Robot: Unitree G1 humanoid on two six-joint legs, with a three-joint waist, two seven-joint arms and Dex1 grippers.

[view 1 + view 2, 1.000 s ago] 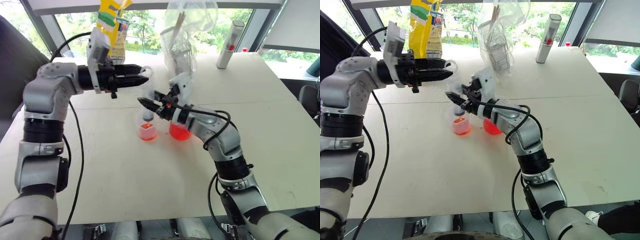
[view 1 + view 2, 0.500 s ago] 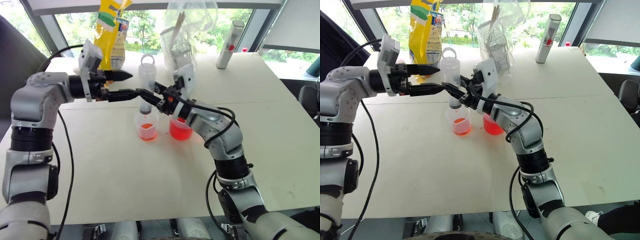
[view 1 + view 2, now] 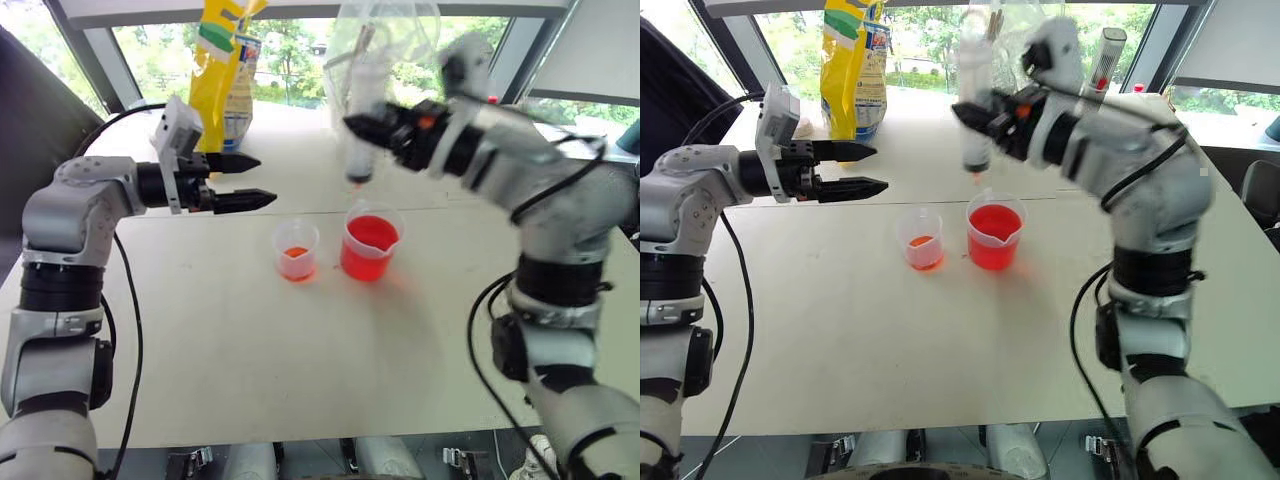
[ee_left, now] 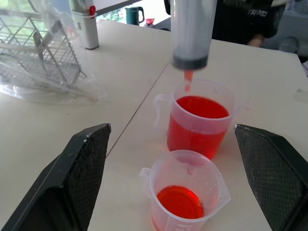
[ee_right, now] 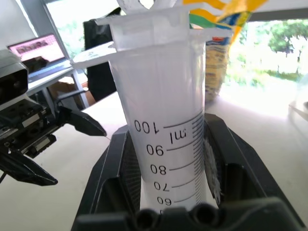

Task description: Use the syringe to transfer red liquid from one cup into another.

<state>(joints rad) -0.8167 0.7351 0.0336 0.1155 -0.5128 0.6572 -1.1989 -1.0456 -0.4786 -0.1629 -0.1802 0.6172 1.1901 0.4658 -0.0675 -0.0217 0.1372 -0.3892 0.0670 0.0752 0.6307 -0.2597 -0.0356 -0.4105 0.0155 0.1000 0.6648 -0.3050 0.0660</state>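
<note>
Pale tabletop (image 3: 250, 360) runs back to a window with greenery. At upper centre the right gripper (image 3: 372, 128) is clamped on the syringe (image 3: 362, 135), upright, its orange tip just above the larger cup (image 3: 369, 243). The right wrist view shows the barrel printed "100 ml", then 90, 80, 70, 60. The larger cup holds deep red liquid (image 4: 199, 108); just left of it, apart, the smaller cup (image 3: 296, 250) holds a shallow layer. At left the left gripper (image 3: 250, 181) has its fingers spread wide, empty. Behind it stands a yellow bag (image 3: 220, 60); its writing is unreadable.
</note>
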